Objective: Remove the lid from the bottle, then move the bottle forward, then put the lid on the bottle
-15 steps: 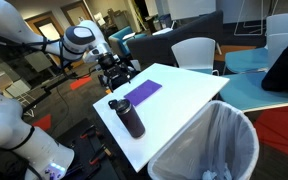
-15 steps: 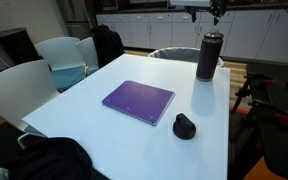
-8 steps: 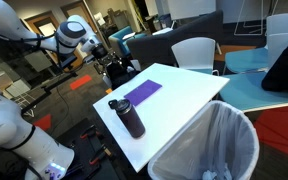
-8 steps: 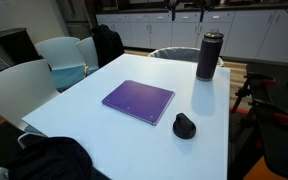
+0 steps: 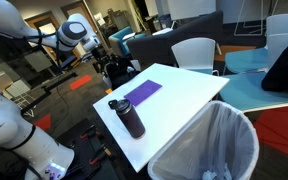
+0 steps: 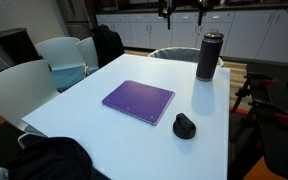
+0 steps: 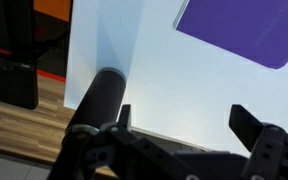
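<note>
Wrist view: my gripper (image 7: 179, 113) is spread wide with nothing between the fingers, hanging above the white table (image 7: 154, 60). The bottle (image 7: 99, 98) shows as a dark cylinder at the lower left of that frame, close to the finger on that side. The purple sheet (image 7: 239, 30) fills the upper right. In an exterior view the lid (image 6: 211, 36) is off the upright bottle, at the upper right. A small black lump (image 6: 184, 126), the lid, lies right of centre.
</note>
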